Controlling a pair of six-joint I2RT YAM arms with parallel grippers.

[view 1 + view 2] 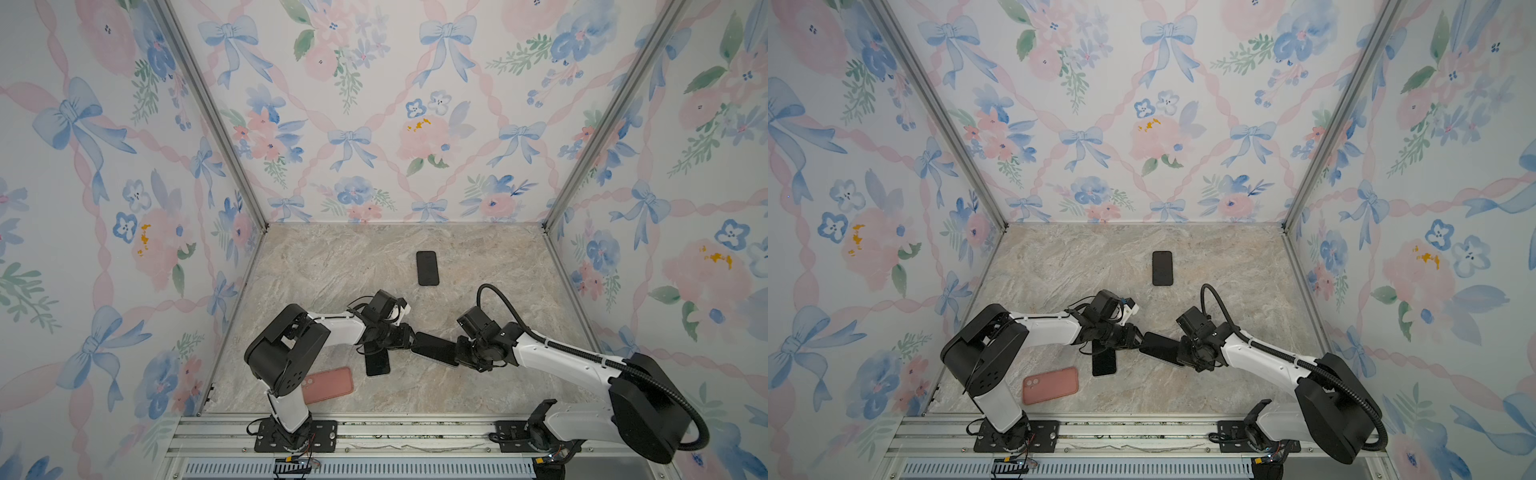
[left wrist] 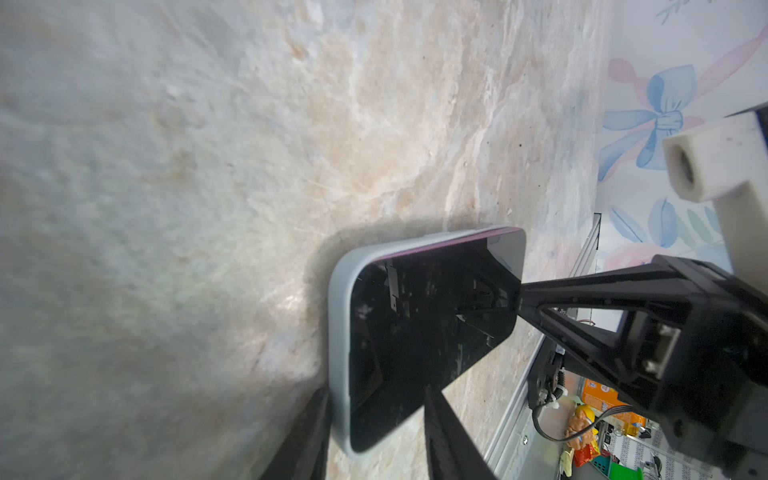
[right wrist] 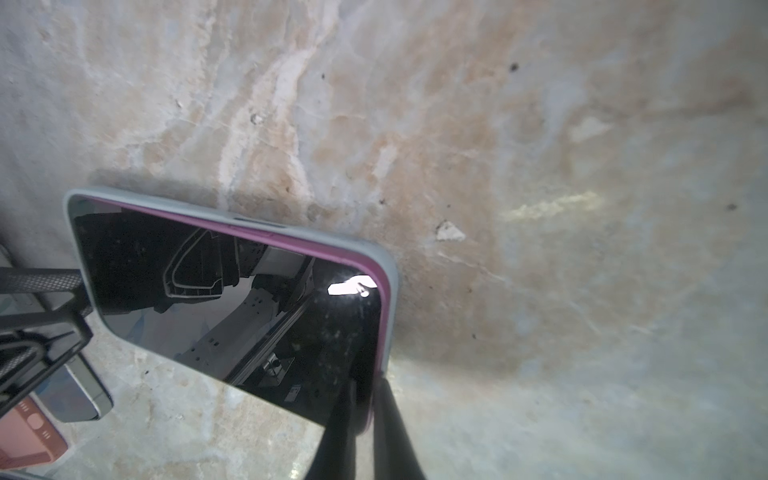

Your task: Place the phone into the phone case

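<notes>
While both arms meet above the middle of the beige marble-patterned table [image 1: 332, 266], a magenta-edged phone [image 1: 434, 348] with a dark glass screen is held between them, a pale grey phone case [image 2: 338, 332] wrapped round its back and sides. The right gripper [image 1: 457, 352] is clamped tight on one end, and the left gripper [image 1: 410, 338] has a finger on each face of the opposite end, though whether they press cannot be told. Flat on the table lie a second dark phone [image 1: 377, 363] under the left gripper, a salmon-pink case [image 1: 332, 384] near that arm's base, and a black rectangular slab [image 1: 427, 268] well apart.
</notes>
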